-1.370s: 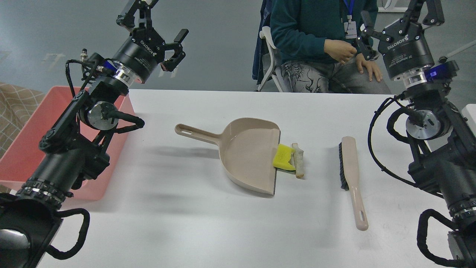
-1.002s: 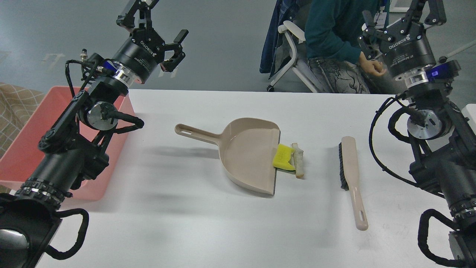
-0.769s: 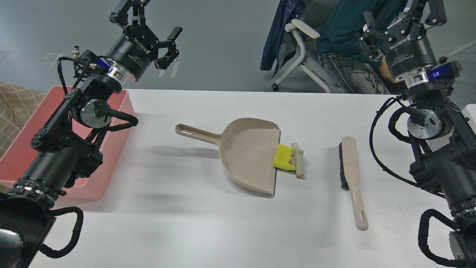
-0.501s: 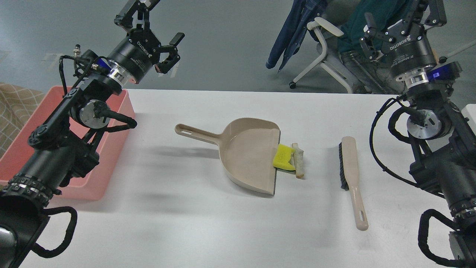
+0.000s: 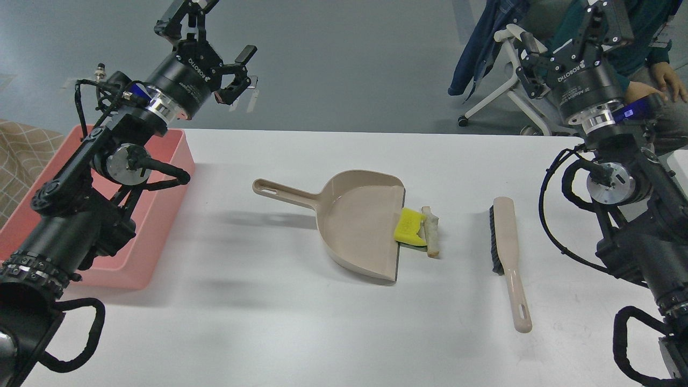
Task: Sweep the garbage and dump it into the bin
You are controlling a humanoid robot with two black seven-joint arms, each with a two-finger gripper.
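A yellow sponge piece and a whitish bread wedge lie side by side on the white table, at the open right lip of a beige dustpan. The dustpan's handle points left. A beige brush with dark bristles lies to the right of the scraps. The pink bin stands at the table's left edge, partly hidden by my left arm. My left gripper is open and empty, raised high above the bin's far corner. My right gripper is open and empty, raised high at the far right.
A person in a teal top sits on a white chair beyond the table's far right corner. A dark blue jacket hangs on the chair. Grey floor lies beyond the far edge.
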